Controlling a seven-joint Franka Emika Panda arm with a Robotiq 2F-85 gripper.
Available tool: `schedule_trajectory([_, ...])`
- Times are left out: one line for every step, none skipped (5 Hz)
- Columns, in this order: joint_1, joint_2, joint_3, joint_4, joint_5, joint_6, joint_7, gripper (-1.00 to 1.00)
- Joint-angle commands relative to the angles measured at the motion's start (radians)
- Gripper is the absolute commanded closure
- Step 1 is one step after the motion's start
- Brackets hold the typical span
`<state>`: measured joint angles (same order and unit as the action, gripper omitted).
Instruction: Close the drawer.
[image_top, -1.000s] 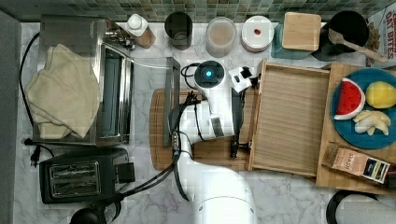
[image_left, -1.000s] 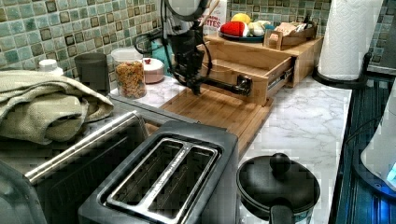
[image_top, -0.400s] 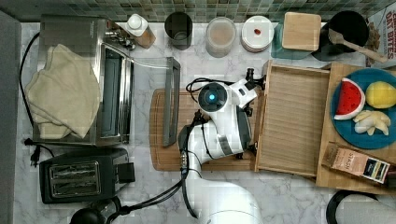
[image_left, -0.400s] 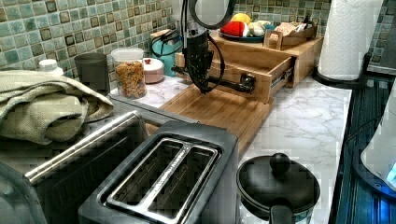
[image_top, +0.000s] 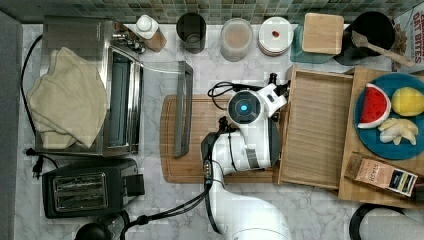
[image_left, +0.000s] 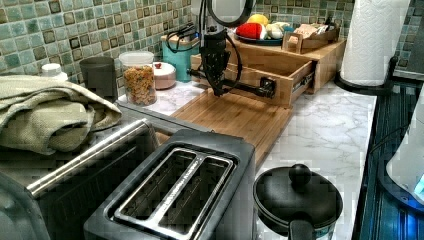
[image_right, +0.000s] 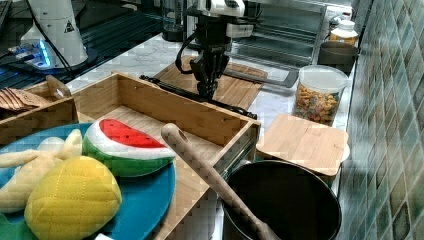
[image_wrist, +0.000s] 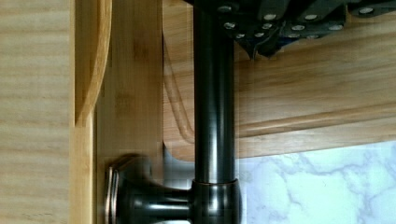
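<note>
The drawer (image_top: 320, 130) stood partly pulled out of its wooden cabinet (image_top: 360, 195), at the marble worktop's (image_top: 320, 215) right end in the top view, its front just above the cutting board's (image_top: 200, 145) edge. The gripper (image_left: 218, 89) hung at the black bar handle (image_wrist: 214, 116), probably touching it. Its fingers were almost pressed together. A fruit plate (image_top: 395, 150) rested on the cabinet.

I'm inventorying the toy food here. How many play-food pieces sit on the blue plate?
3: a watermelon slice, a yellow lemon beside it, and a pale peeled banana below them in the top view, all on the blue plate.
</note>
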<state>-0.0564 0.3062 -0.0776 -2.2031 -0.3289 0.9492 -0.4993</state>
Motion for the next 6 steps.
schedule_trajectory([-0.223, -0.047, -0.127, 0.057, 0.053, -0.007, -0.243, 1.0])
schedule_trajectory([-0.253, -0.025, -0.165, 0.061, 0.058, 0.074, -0.322, 1.0])
schedule_trajectory([-0.296, 0.01, -0.202, 0.107, 0.082, 0.093, -0.431, 1.0])
schedule_trajectory([-0.339, 0.059, -0.218, 0.184, 0.086, 0.042, -0.543, 1.0])
schedule_trajectory([-0.347, 0.079, -0.233, 0.202, 0.104, 0.063, -0.534, 1.0])
schedule_trajectory([-0.359, 0.076, -0.229, 0.224, 0.121, 0.011, -0.525, 1.0])
